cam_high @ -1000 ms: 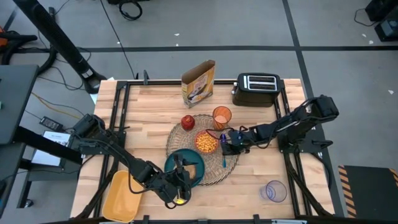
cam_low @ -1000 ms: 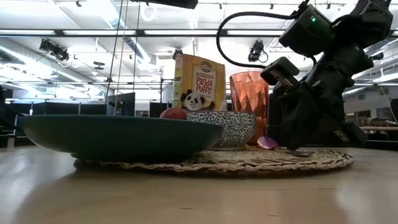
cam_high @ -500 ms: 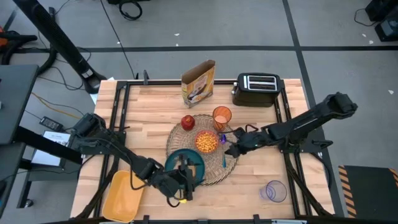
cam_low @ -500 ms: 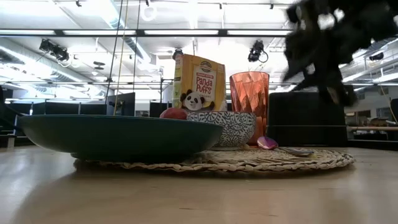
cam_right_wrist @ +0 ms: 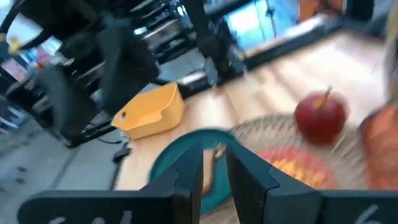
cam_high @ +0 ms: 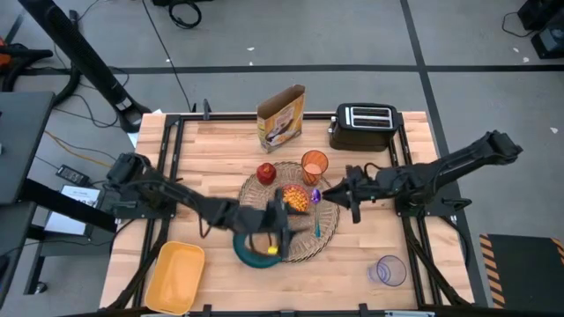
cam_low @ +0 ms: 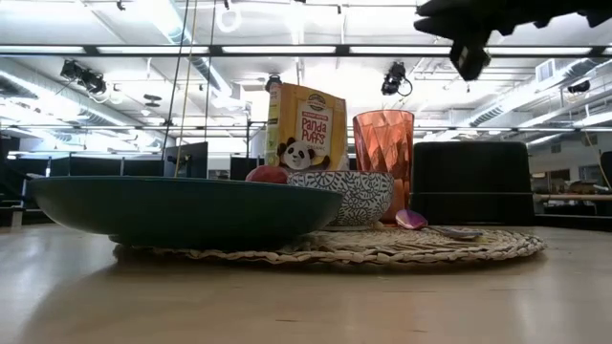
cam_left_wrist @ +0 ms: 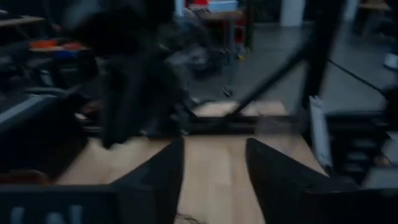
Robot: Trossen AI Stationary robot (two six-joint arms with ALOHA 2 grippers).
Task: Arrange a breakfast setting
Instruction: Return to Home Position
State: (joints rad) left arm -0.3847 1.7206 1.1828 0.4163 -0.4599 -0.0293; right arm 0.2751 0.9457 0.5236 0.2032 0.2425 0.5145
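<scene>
Both arms are drawing off the setting. The right gripper point(cam_high: 342, 192), down on the spoon a second ago, is now hanging high by the mat's right edge. The left arm is swinging in from the table's left side and crossing the plate.

The woven placemat point(cam_high: 330, 227) is lying mid-table. The teal plate point(cam_high: 247, 250) is sitting on its front left part, half hidden under the left arm. The toast slice point(cam_right_wrist: 215, 151) is showing on it in the right wrist view and partly in the high view, and only dimly. The small bowl point(cam_high: 297, 202) is standing at the mat's centre, holding orange-yellow pieces. The orange cup point(cam_high: 315, 165) is standing upright behind it to the right. The red apple point(cam_high: 266, 172) is resting behind it to the left, apart from the bowl. The spoon point(cam_high: 316, 213) is lying just right of the bowl, its purple end pointing toward the cup and its teal handle toward the front.

The right gripper's fingers point(cam_right_wrist: 247, 171) are standing a narrow gap apart, gripping nothing and looking down over the plate and apple. The left gripper point(cam_high: 282, 216) is showing as a dark blur over the mat between plate and bowl. Its fingers point(cam_left_wrist: 163, 175) are spread moderately wide with only bare wood between them.

Behind the mat, a cereal box point(cam_high: 282, 117) and a black toaster point(cam_high: 363, 128) are standing near the back edge of the table point(cam_high: 216, 145). A yellow container point(cam_high: 174, 275) is lying at the front left corner, and a clear purple cup point(cam_high: 388, 270) is sitting at the front right.
</scene>
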